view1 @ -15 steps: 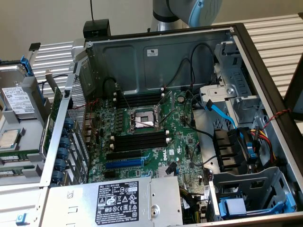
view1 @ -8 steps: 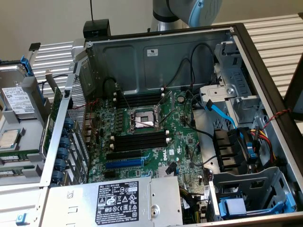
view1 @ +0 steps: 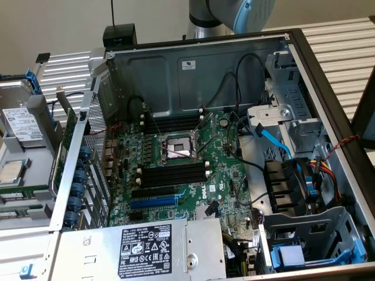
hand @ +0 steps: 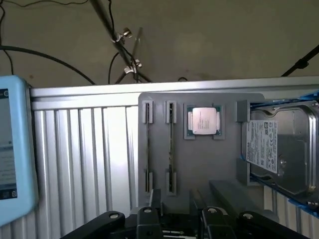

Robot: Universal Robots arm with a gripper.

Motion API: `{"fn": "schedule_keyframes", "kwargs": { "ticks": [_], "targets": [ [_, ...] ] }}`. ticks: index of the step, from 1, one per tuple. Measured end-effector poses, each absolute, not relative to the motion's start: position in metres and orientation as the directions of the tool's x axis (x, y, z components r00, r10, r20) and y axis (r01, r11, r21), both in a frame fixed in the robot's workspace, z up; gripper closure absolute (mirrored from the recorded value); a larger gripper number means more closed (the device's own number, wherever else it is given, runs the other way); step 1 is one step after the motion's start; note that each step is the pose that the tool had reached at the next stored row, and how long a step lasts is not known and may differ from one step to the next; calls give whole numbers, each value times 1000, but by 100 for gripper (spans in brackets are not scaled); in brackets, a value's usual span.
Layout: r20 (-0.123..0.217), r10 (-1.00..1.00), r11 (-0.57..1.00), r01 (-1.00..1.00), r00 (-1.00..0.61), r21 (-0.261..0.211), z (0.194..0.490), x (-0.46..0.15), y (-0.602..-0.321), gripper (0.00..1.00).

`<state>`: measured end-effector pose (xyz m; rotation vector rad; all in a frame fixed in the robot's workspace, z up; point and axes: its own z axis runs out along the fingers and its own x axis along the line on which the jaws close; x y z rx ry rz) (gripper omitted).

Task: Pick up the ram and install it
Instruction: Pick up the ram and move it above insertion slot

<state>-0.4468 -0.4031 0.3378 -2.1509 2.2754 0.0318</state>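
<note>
Hand (hand: 175,211) spread wide, empty; seemingly two ram sticks (hand: 171,149) in tray (hand: 202,167); one processor (hand: 203,121).

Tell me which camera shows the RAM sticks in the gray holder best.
The wrist view: both RAM sticks stand edge-on in the gray holder's slots, whole and unobstructed. The exterior view catches them as green strips at its left edge, partly cut off.

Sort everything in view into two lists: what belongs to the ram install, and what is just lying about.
Belongs to the job:
- ram, one of two sticks on edge in the grey tray
- black memory slots on the motherboard
- gripper, open, by the tray

Just lying about:
- processor
- hard drive
- blue expansion slot
- power supply
</note>
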Motion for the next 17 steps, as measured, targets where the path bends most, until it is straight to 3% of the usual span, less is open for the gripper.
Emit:
{"fn": "schedule_keyframes", "kwargs": {
  "ticks": [17],
  "targets": [
    [-22,-999,38,-999,-39,8,307,-449,-418,64]
  ]
}}
